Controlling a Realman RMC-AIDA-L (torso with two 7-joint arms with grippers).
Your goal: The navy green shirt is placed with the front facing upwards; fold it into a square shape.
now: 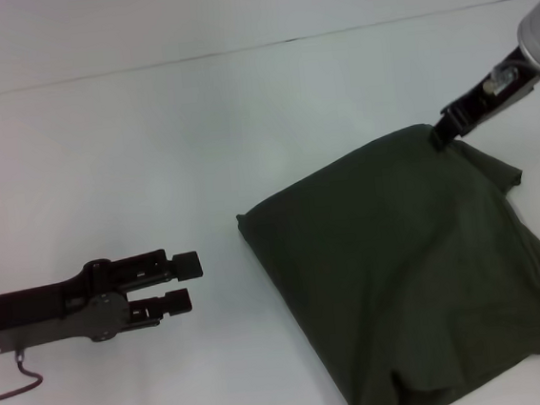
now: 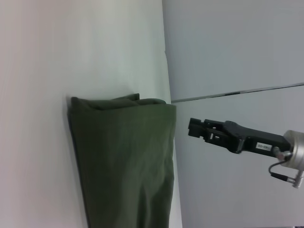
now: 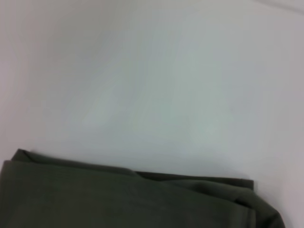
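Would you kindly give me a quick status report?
Left gripper open, clear of shirt. Right gripper at navy green shirt far corner. Shirt folded, roughly square. Nothing obstructing.
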